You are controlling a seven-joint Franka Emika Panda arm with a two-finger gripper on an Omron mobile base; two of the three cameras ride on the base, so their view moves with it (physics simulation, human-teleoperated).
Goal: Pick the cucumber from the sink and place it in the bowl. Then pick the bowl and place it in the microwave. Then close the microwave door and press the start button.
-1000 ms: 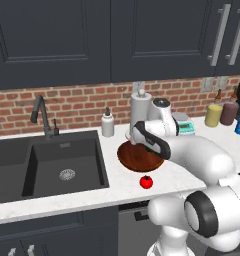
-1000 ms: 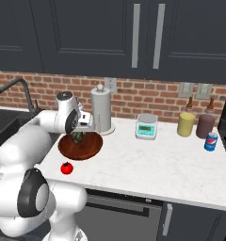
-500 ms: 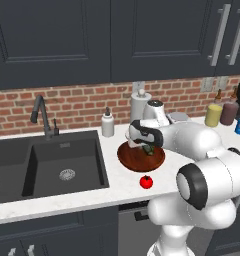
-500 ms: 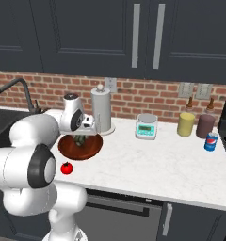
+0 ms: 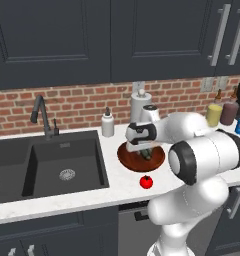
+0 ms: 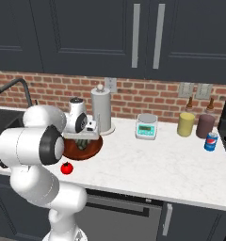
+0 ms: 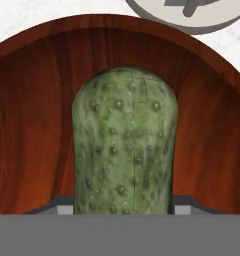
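Green cucumber (image 7: 125, 145): was clamped between the gripper (image 5: 143, 149) jaws, inside the bowl (image 5: 128, 157).
Arm: had been lowered over the bowl.

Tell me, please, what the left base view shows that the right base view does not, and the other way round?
The left base view alone shows the sink's basins with their drains and the soap bottle beside them. The right base view alone shows the kitchen scale and the counter's far end by the soda can. Both show the gripper low over the bowl, the cucumber lying in it, the tomato in front, the paper towel roll behind, the faucet, and two jars.
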